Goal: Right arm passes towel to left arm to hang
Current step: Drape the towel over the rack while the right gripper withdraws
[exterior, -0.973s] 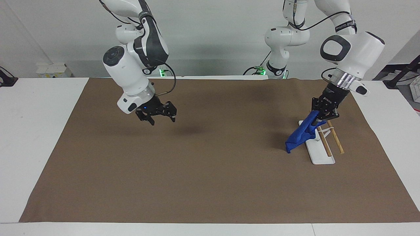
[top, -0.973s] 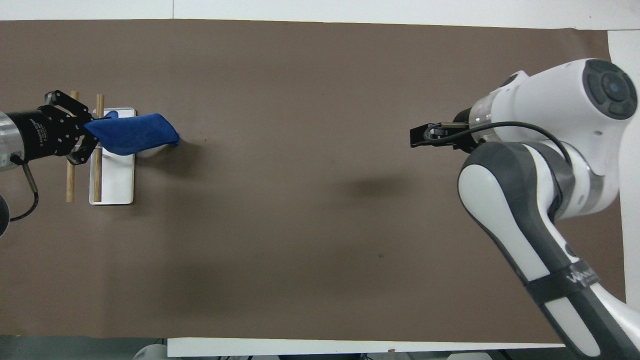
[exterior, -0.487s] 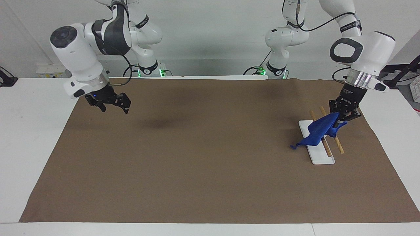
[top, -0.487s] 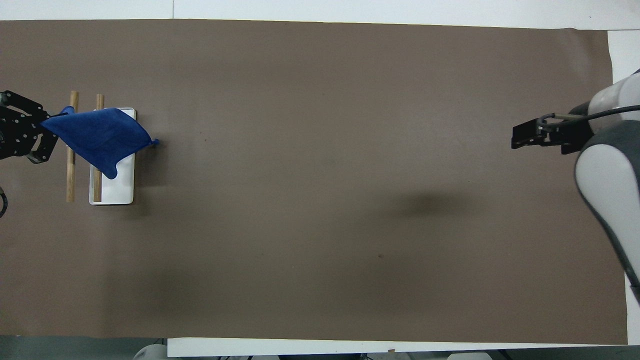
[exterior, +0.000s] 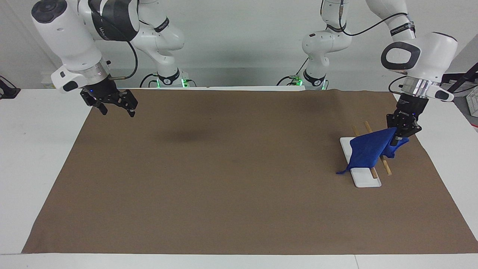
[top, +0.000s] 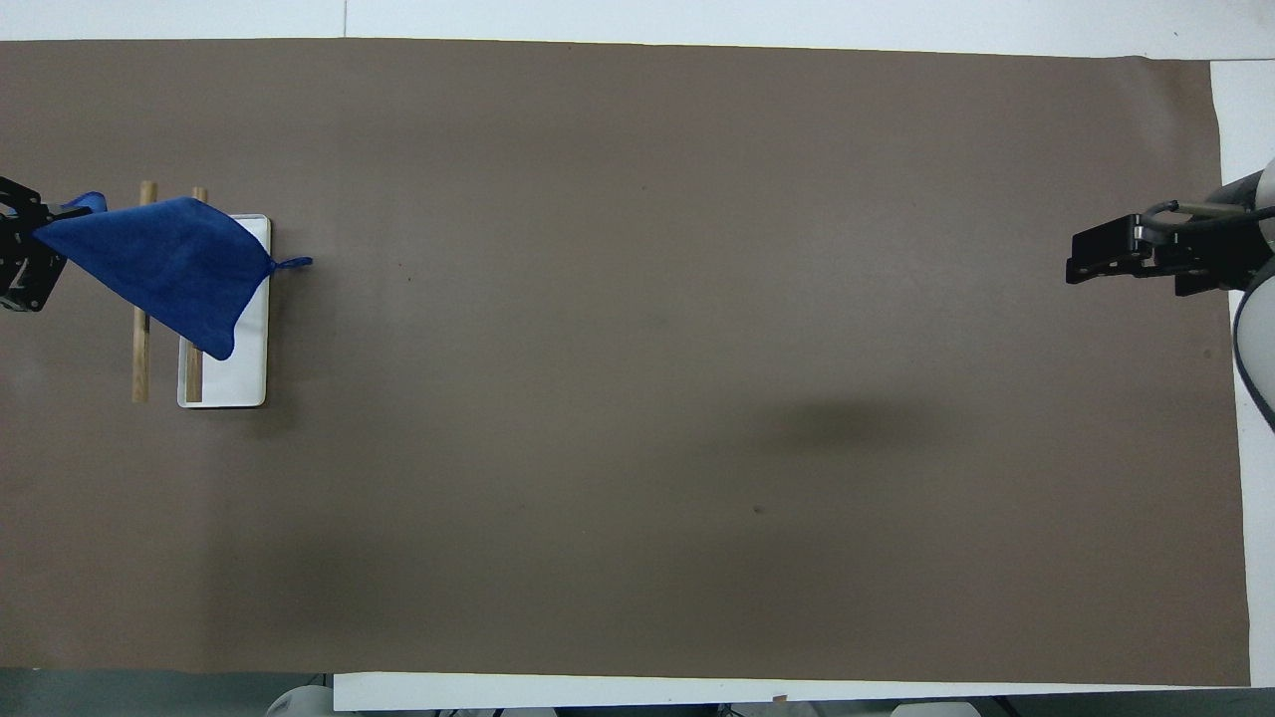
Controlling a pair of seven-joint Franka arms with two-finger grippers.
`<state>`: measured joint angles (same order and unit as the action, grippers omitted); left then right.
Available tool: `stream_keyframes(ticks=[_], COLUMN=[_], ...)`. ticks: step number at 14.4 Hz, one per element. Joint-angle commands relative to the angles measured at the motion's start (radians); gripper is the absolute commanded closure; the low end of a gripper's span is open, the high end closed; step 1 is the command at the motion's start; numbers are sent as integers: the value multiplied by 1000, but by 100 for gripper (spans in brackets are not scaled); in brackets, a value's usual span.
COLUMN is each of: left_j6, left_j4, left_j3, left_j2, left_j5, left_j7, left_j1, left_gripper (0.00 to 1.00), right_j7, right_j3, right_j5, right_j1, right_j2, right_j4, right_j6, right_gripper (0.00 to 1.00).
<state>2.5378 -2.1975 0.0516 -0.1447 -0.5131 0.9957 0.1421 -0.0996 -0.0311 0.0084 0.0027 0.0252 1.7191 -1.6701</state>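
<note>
The left arm's black two-finger gripper (exterior: 399, 139) is clamped tight on one corner of the small royal-blue fuzzy towel (exterior: 368, 151), up in the air over the brown paper mat (exterior: 239, 194) just beside the rack, at the left arm's end of the table. Compared with a second ago, this gripper has drawn outward, away from the table's middle, and the towel, which then hung in a narrow bunch down to the mat, is now spread into a broad triangle across the two light wooden rails (top: 140, 344) and the flat white rectangular rack base (top: 239, 383). Its short corner tail (top: 294, 263) pokes out over the mat just off the base's inner edge. Whether the cloth rests on both rails or only skims them cannot be told.

The right arm's black two-finger gripper (exterior: 115, 108), with a small blue light at its wrist, stands with its fingers spread wide and holds nothing. Since a second ago it has pulled back from over the middle of the mat and now hangs over the mat's corner at the right arm's end, close to the white tabletop (exterior: 41, 149).

Between the two grippers the whole width of the mat lies bare. In the overhead view the left gripper sits at the picture's very edge, only partly showing.
</note>
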Motion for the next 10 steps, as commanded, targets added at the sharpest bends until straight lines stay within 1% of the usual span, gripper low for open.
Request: stream_keyframes(ticks=[1, 2, 5, 10], left_j6=[10, 7, -7, 2], left_j4=[48, 61, 51, 18], left_j3=[2, 2, 2, 2], left_j2=[33, 40, 36, 39], left_j5=[10, 10, 10, 11], left_j7=[-98, -135, -202, -213], left_j1=[25, 42, 77, 82], left_gripper=[100, 100, 100, 99], right_j7=[14, 12, 8, 8], right_j3=[5, 6, 2, -4], right_j5=[-19, -19, -13, -10], right_j1=[-3, -3, -3, -1], right_j2=[-2, -2, -2, 10], right_j4=[-3, -6, -10, -13], right_j6=[27, 27, 26, 24], right_gripper=[0, 0, 0, 0])
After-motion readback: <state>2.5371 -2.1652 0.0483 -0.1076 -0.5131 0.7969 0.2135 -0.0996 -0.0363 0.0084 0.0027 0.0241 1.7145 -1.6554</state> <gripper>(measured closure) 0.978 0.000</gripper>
